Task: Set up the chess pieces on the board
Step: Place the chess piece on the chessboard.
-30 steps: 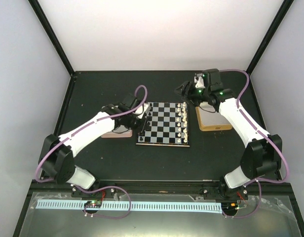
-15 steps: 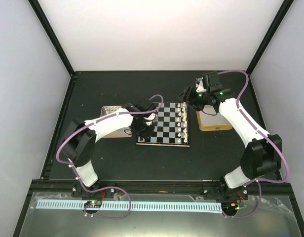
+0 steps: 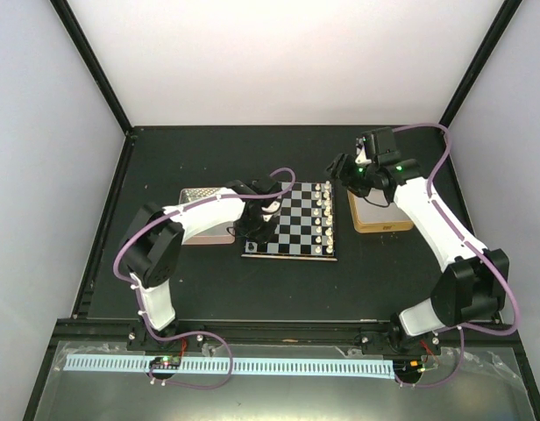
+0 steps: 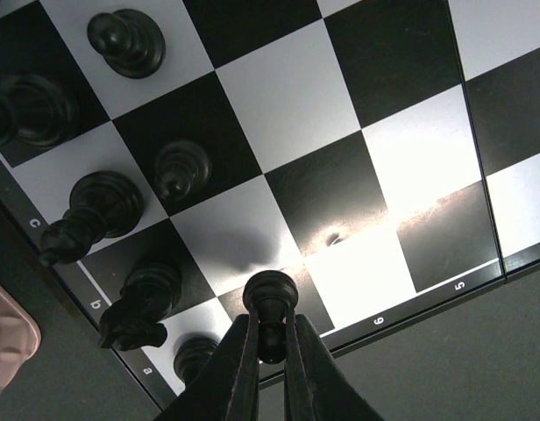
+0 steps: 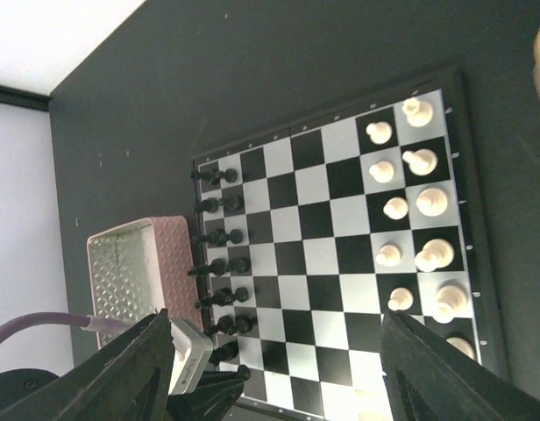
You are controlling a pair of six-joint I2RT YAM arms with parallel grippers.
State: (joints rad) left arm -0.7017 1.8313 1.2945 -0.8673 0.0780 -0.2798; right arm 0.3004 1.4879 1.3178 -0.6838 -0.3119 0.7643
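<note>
The board (image 3: 292, 221) lies mid-table, with black chess pieces (image 3: 262, 203) along its left edge and white ones (image 3: 323, 215) along its right. My left gripper (image 3: 256, 231) is over the board's near left corner. In the left wrist view it (image 4: 270, 331) is shut on a black pawn (image 4: 270, 288), held just above the edge squares next to several standing black pieces (image 4: 96, 209). My right gripper (image 3: 338, 167) hovers open and empty off the board's far right corner. Its wrist view shows the board (image 5: 331, 254) and the black rows (image 5: 219, 235).
A pink-rimmed tin (image 3: 198, 198) sits left of the board, partly under my left arm, and shows in the right wrist view (image 5: 130, 272). A gold-rimmed tin (image 3: 380, 217) sits right of the board under my right arm. Black frame posts stand at the table's far corners.
My left gripper has moved from the board's left edge toward its near left corner, with the arm's elbow folding in. My right gripper has drawn back slightly to the right.
</note>
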